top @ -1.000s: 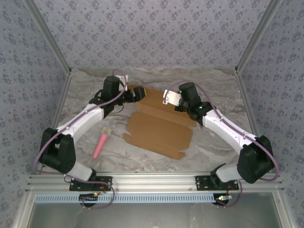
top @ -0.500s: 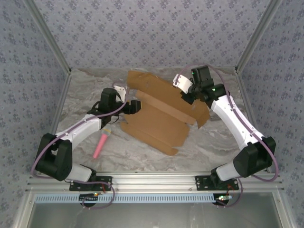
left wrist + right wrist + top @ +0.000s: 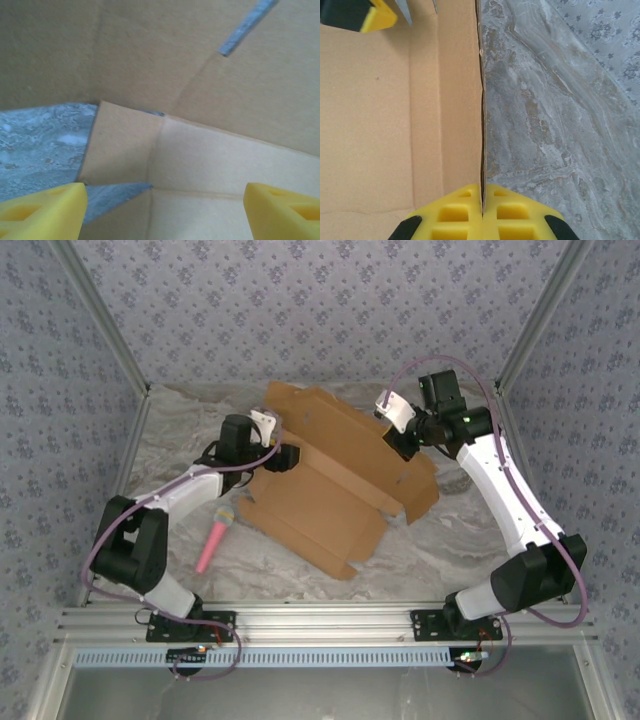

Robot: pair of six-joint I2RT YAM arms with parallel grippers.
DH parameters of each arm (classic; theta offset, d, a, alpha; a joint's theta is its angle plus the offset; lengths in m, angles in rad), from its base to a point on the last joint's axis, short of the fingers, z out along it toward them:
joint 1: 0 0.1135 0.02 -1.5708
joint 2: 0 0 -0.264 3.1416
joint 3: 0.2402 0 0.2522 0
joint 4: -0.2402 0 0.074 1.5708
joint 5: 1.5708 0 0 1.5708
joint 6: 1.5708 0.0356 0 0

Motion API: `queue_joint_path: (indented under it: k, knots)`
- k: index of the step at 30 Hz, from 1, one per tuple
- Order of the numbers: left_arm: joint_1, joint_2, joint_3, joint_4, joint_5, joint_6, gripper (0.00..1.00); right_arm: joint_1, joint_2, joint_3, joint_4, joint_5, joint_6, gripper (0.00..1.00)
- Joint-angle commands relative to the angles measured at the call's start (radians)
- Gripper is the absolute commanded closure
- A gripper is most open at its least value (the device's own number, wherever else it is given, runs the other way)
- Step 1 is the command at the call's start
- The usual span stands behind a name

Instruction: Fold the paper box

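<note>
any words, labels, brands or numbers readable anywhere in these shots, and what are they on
No text can be read in any view.
the paper box: plain brown cardboard, no print or label showing.
the pink stick: too small to tell whether it bears any marking.
the wallpaper: a repeating flower pattern, no words.

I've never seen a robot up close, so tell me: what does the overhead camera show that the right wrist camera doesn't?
Overhead: the whole left arm and right arm, plus a pink stick. Right wrist: up close, the right claw pinched shut on the edge of the paper box. Both: the brown box and the marbled table.
</note>
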Motion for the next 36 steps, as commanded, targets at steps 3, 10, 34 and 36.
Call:
queue_joint_path:
  k: [3,10,34,36]
  knots:
    - [0.005,0.059,0.074,-0.024,-0.057,0.041,0.18,-0.004,0.001,0.034,-0.012,-0.044,0.026,1.00]
    - [0.004,0.120,0.118,-0.014,-0.014,0.027,0.19,-0.004,0.003,0.029,-0.005,-0.038,0.026,1.00]
    - [-0.045,0.074,0.014,0.124,0.219,0.017,0.40,-0.017,0.059,0.032,0.041,-0.032,0.077,1.00]
    - [-0.052,0.089,0.031,0.106,0.219,0.030,0.40,-0.018,0.062,0.031,0.046,-0.043,0.076,1.00]
